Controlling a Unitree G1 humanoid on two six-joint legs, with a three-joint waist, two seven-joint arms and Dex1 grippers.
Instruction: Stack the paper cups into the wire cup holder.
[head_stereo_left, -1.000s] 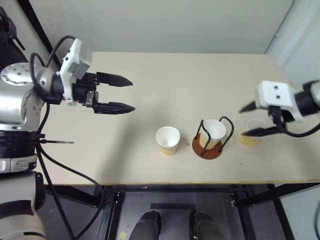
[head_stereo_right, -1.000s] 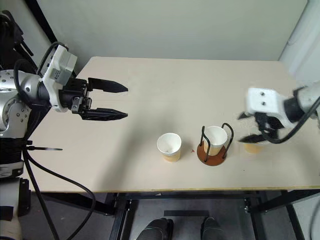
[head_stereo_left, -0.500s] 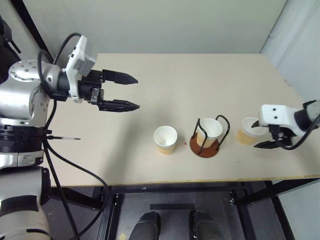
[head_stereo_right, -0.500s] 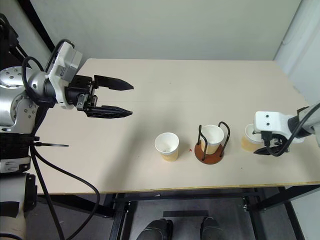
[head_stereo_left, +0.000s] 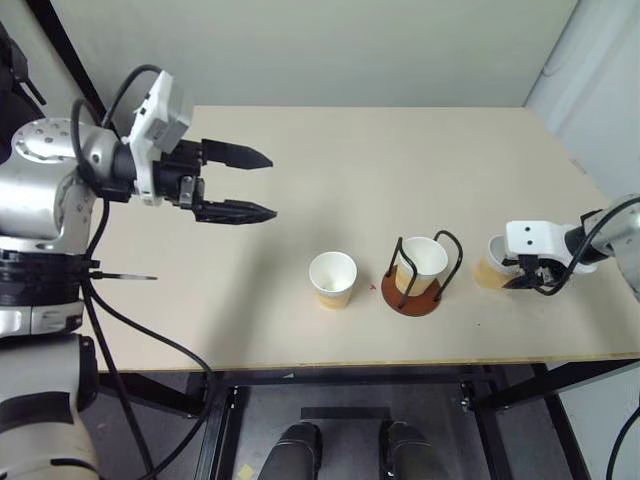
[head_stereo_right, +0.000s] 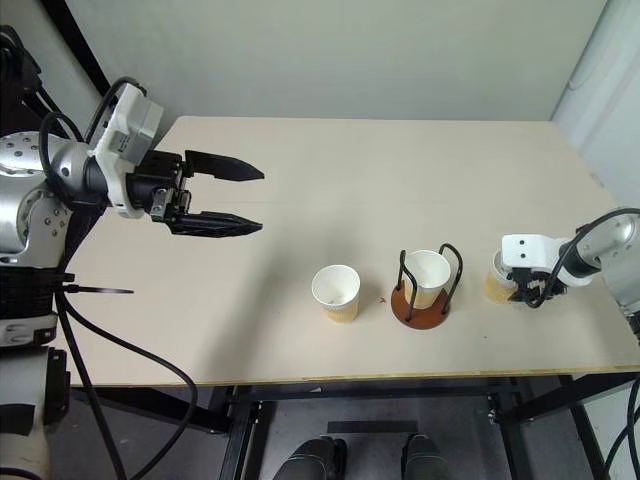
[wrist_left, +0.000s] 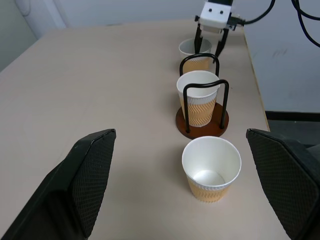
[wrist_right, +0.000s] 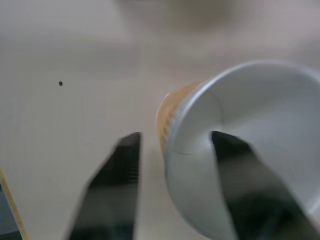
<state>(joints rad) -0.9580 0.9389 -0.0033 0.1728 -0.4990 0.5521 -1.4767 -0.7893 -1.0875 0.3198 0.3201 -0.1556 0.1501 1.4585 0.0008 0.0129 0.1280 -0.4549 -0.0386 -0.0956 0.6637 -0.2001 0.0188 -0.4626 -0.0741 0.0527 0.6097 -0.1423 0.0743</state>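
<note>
Pale beige tabletop on a black frame, plain light wall behind. Nearest the front edge, a row of three paper cups: one cup standing free and upright, mouth up, left of centre; just to its right the wire cup holder, reddish-brown disc base with two black wire loops, carrying a second cup upright between the loops; further right, apart from the holder, a third cup upright near the tabletop's right side. At that third cup, the right gripper, pointing steeply down, one black finger inside the cup's white mouth and the other outside its tan wall, jaws drawn in close about the rim; cup still on the tabletop. Farther back and well to the left, the left gripper hovering above the bare tabletop, pointing toward the right, jaws spread wide, nothing between them.
</note>
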